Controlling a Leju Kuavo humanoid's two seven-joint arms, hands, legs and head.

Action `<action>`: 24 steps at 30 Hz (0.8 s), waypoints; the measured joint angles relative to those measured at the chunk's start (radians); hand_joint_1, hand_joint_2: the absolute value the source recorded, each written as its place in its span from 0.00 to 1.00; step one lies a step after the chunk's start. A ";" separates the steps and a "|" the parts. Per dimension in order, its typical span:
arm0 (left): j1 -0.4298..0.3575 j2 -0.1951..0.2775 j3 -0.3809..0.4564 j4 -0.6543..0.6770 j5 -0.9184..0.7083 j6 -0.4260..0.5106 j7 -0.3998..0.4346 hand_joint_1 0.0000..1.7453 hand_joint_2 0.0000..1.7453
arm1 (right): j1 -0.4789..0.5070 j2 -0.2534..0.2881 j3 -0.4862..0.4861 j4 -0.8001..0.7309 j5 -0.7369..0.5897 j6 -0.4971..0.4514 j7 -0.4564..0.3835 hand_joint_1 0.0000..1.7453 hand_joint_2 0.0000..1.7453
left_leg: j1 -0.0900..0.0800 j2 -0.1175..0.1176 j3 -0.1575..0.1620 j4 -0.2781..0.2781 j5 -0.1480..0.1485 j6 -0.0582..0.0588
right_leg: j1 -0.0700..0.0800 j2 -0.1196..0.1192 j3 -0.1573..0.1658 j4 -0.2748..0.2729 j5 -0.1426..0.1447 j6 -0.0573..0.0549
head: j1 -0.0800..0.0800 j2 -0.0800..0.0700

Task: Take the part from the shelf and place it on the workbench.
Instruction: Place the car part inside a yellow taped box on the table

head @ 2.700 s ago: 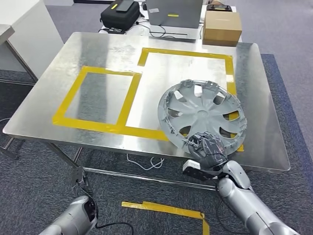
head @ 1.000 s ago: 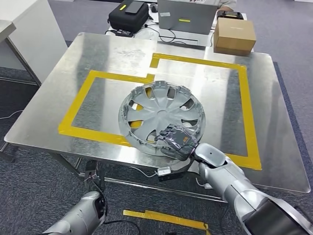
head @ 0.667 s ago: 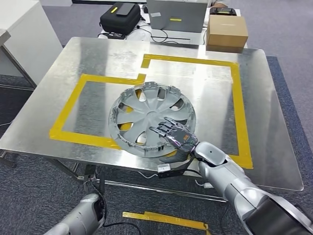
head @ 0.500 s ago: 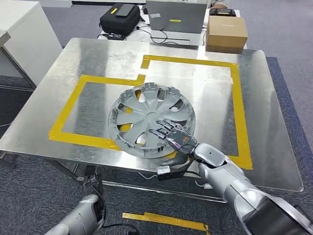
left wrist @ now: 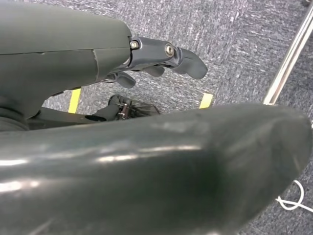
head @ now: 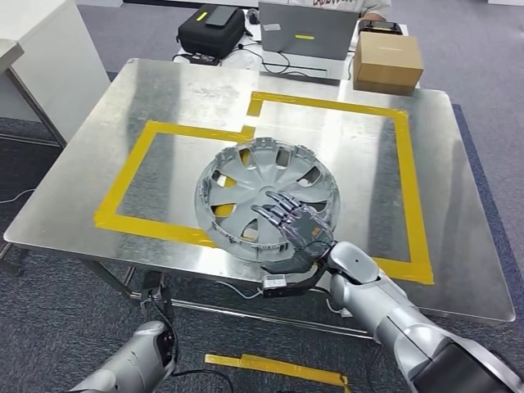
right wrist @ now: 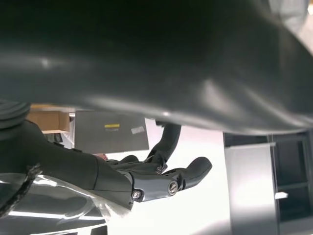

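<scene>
While the head view lays out the whole bench (head: 155,90), with the grey wheel cover (head: 267,199) lying flat across the yellow tape (head: 142,147), the left wrist view is turned toward grey carpet (left wrist: 236,44), where the left hand (left wrist: 162,56) is seen with fingers apart and nothing held. The right hand (head: 295,229) is stretched over the cover's near rim, fingers spread and extended, nothing gripped; actual contact cannot be told.

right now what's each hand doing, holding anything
Left hand: open, holds nothing, hanging by the floor.
Right hand: open, fingers spread over the hubcap, not gripping it.
</scene>
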 joint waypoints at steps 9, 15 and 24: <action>0.001 0.011 0.002 0.000 0.005 0.001 -0.006 0.00 0.00 | 0.090 -0.036 -0.039 -0.287 -0.078 0.005 0.002 0.00 0.00 | -0.002 -0.001 -0.038 0.055 -0.030 -0.044 | 0.000 -0.002 0.112 -0.230 0.097 -0.047 | -0.006 0.000; 0.005 0.018 0.002 0.000 0.009 0.000 -0.012 0.00 0.00 | 0.145 -0.054 -0.040 -0.404 -0.086 0.025 0.002 0.00 0.00 | -0.002 0.000 -0.040 0.242 -0.163 -0.045 | 0.009 -0.004 0.063 -0.229 0.136 -0.055 | -0.010 0.000; 0.000 0.022 0.004 0.000 0.019 0.000 -0.020 0.00 0.00 | 0.190 -0.077 -0.050 -0.499 -0.118 0.015 0.003 0.00 0.00 | -0.011 0.002 0.092 -0.021 -0.060 0.007 | 0.012 -0.004 0.016 -0.204 0.138 -0.016 | -0.007 0.000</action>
